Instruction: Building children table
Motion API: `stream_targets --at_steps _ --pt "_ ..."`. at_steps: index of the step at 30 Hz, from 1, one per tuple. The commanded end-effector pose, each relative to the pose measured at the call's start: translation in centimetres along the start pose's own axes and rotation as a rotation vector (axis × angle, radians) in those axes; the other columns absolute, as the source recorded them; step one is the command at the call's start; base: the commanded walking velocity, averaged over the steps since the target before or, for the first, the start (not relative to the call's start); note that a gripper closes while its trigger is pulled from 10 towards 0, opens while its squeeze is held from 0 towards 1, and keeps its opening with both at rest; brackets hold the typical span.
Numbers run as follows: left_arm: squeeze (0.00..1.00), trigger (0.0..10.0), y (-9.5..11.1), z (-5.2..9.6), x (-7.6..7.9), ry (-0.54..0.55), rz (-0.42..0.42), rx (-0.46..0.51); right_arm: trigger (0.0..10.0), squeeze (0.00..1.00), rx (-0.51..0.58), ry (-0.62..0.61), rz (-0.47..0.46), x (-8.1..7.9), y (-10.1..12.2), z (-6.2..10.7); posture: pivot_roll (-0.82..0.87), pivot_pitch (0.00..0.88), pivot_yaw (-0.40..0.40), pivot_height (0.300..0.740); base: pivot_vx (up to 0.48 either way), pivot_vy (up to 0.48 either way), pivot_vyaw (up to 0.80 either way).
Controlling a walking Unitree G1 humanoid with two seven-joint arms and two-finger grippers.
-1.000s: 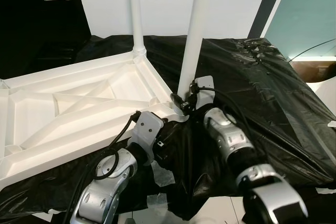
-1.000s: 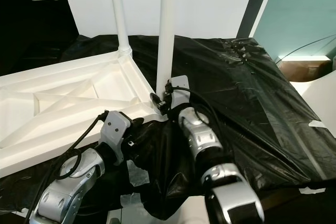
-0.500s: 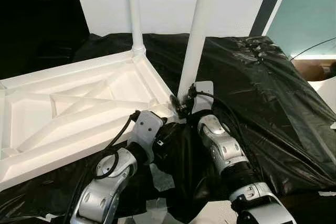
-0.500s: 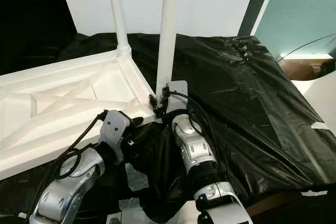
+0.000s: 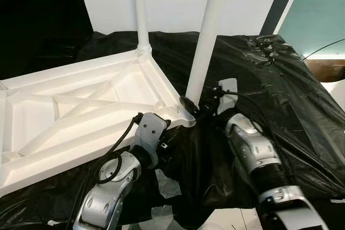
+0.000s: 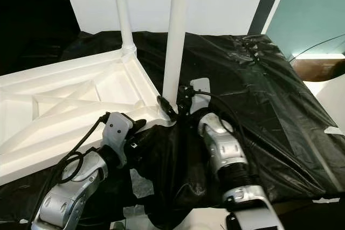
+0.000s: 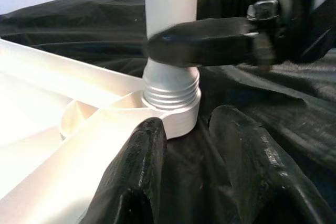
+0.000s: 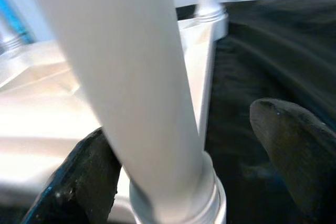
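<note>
A white moulded-plastic tabletop (image 5: 81, 111) is lying upside down on a surface draped in crinkled, glossy black plastic sheeting (image 5: 280, 95), its underside showing raised ribs that cross in diagonals. Two smooth round white legs are standing upright from its corners: the far leg (image 5: 140, 9) at the back corner and the near leg (image 5: 207, 30) at the corner closest to the robot. The near leg is ending in a ribbed, threaded collar (image 7: 171, 87) that is sitting in the round corner socket (image 7: 178, 116), with several threads showing above the rim.

The right gripper (image 5: 195, 107) is reaching to the base of the near leg with its fingers spread wide; one black finger (image 7: 202, 43) is pressing flat against the leg just above the collar, while the other (image 8: 291, 145) is standing clear of it. The left gripper (image 7: 197, 140) is held low above the black sheeting just beside the socket, fingers parted and holding nothing, one finger (image 7: 139, 166) touching the tabletop's edge.
</note>
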State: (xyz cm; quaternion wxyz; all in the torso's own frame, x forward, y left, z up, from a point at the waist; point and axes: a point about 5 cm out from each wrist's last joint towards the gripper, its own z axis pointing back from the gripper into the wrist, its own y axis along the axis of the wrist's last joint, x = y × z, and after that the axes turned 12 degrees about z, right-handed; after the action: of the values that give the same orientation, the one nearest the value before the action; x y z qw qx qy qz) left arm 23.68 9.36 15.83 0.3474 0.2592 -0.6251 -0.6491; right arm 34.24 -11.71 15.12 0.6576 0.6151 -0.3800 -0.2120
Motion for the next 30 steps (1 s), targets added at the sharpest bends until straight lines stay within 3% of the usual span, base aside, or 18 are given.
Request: stream_targets --at_steps 1,7,12,18,19,20,21,30 --pt "0.00 10.0 0.4 0.1 0.0 0.007 -0.002 0.013 10.0 0.00 0.007 0.079 0.018 0.6 -0.1 0.1 0.12 0.035 -0.064 0.740 0.000 0.000 0.00" --pt "0.00 10.0 0.4 0.1 -0.3 0.013 -0.005 0.015 10.0 0.00 -0.013 0.193 0.044 1.1 0.1 -0.5 0.13 0.021 -0.064 0.740 0.000 0.000 0.00" --pt "0.00 10.0 0.6 0.1 -0.5 0.030 -0.004 0.027 10.0 0.00 -0.073 0.350 0.105 0.9 0.4 -2.2 0.14 0.005 -0.055 0.740 0.000 0.000 0.00" --pt "0.00 10.0 0.6 -0.1 -0.2 0.023 -0.002 0.028 10.0 0.00 -0.097 0.409 0.137 0.8 0.5 -2.7 0.14 0.001 -0.056 0.740 0.000 0.000 0.00" --pt "0.00 10.0 0.6 -0.1 -0.1 0.019 -0.004 0.025 3.9 0.00 -0.105 0.422 0.150 0.8 0.4 -2.8 0.15 0.000 -0.056 0.740 0.000 0.000 0.00" --pt "0.00 10.0 0.6 -0.1 -0.1 0.019 -0.004 0.025 3.9 0.00 -0.105 0.422 0.150 0.8 0.4 -2.8 0.15 0.000 -0.056 0.740 0.000 0.000 0.00" --pt "0.00 10.0 0.5 -0.2 0.0 0.015 -0.005 0.022 0.0 0.00 -0.115 0.431 0.165 0.9 0.4 -2.8 0.15 0.000 -0.057 0.740 0.000 0.000 0.00" --pt "0.00 10.0 0.0 -0.1 0.3 0.008 -0.015 -0.004 0.0 0.00 -0.142 0.460 0.169 1.4 -0.2 -2.5 0.15 0.002 -0.058 0.740 0.000 0.000 0.00"
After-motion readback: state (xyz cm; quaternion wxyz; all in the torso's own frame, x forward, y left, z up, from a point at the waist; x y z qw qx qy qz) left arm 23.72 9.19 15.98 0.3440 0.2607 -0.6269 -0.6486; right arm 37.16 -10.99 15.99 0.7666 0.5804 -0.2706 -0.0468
